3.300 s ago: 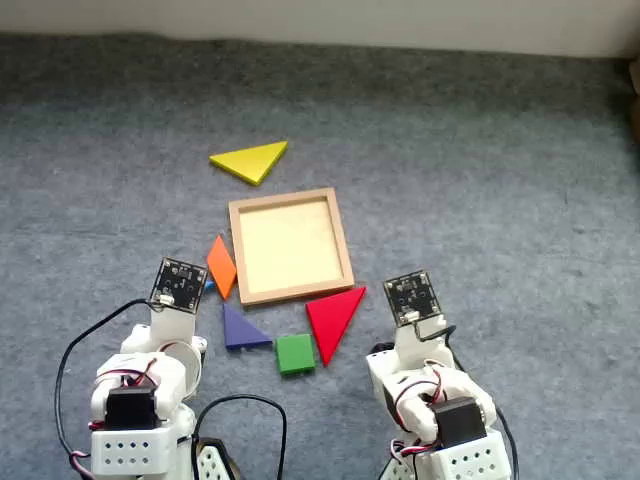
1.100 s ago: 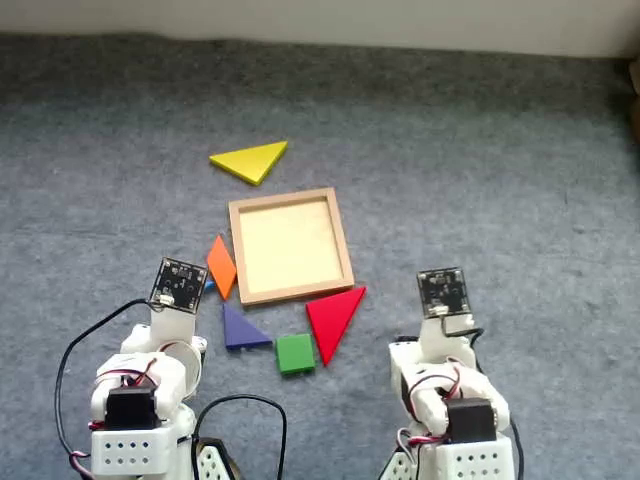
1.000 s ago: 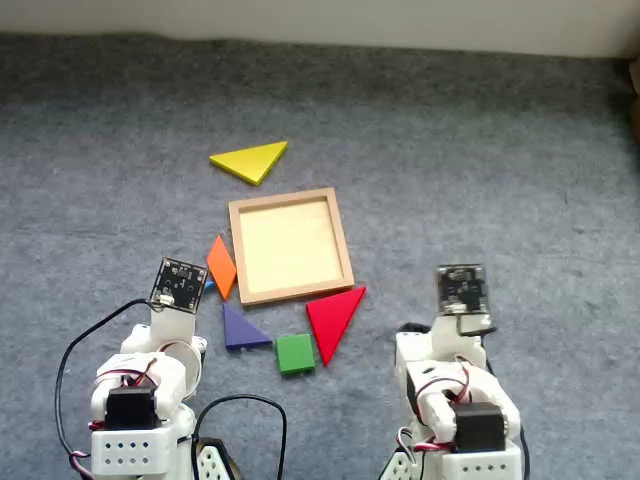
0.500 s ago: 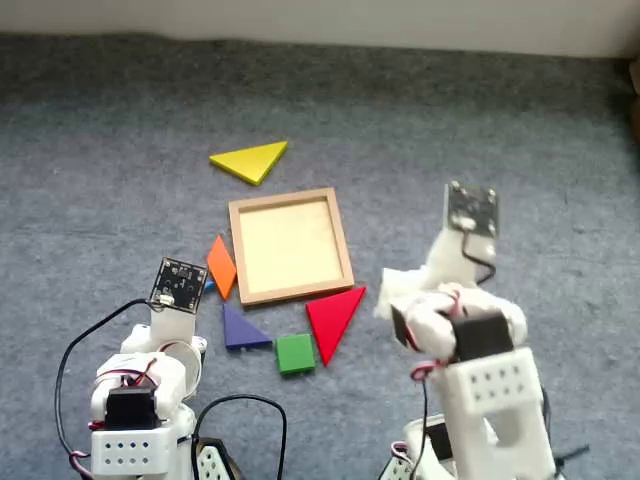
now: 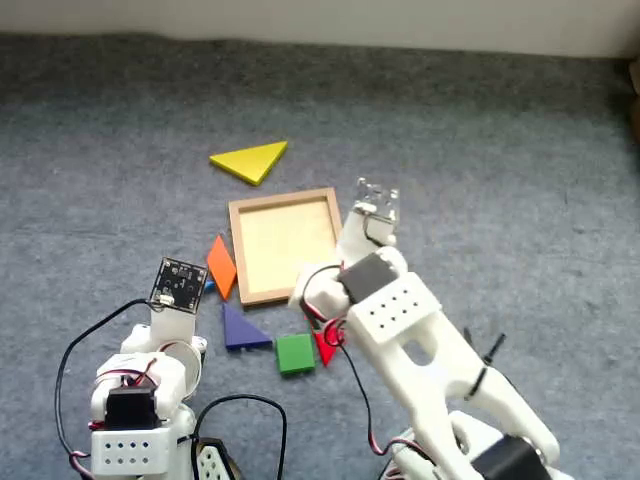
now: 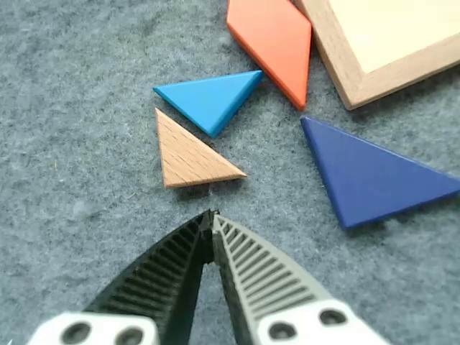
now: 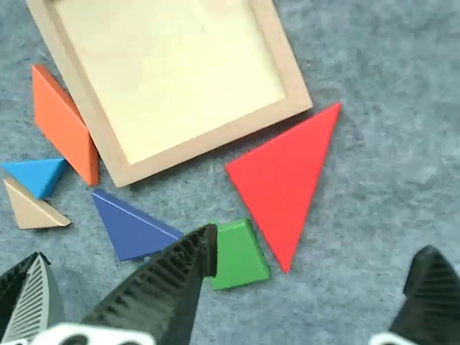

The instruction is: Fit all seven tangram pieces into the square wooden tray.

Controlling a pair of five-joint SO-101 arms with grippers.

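Observation:
The square wooden tray (image 5: 241, 250) lies empty mid-table. Around it are a yellow triangle (image 5: 250, 160), an orange parallelogram (image 5: 221, 266), a dark blue triangle (image 5: 243, 330), a green square (image 5: 295, 353) and a red triangle (image 5: 325, 345), which the right arm (image 5: 385, 300) mostly covers. My right gripper (image 7: 316, 259) hangs open above the red triangle (image 7: 287, 180) and green square (image 7: 237, 255), holding nothing. My left gripper (image 6: 210, 215) is shut and empty, its tips just short of a small wooden triangle (image 6: 188, 154) that lies beside a light blue triangle (image 6: 208, 100).
Grey carpet covers the table. The left arm (image 5: 165, 320) sits at the near left, beside the orange parallelogram (image 6: 277, 36) and the tray's corner (image 6: 366, 79). Open carpet lies to the right of the tray and behind it up to the wall.
The right arm has swung up from the near right and leftward, and now reaches over the tray's right edge, covering most of the red triangle. The left arm and the pieces have not moved.

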